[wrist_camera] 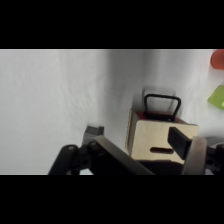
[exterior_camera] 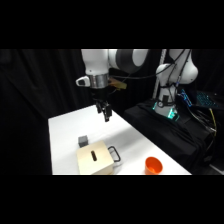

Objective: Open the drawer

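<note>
The gripper (exterior_camera: pixel 106 116) is hanging above the back part of the table (exterior_camera: pixel 65 130), well apart from everything on it, and it's holding nothing. Its fingers are spread wide open.

The wooden box (exterior_camera: pixel 95 159) is sitting at the table's near edge, its bottom cut off by the picture. The drawer (exterior_camera: pixel 112 156) is sitting shut in the box, its black wire handle (exterior_camera: pixel 115 153) sticking out on the right side. A dark slot is showing in the box top. A small grey cube (exterior_camera: pixel 83 141) is sitting just behind the box. An orange cup (exterior_camera: pixel 153 165) is standing near the table's right edge, partly cropped.

In the wrist view, a finger (wrist_camera: pixel 181 141) is covering part of the box, and a green thing (wrist_camera: pixel 217 97) is getting cut off at the right edge, too blurry to name.
</note>
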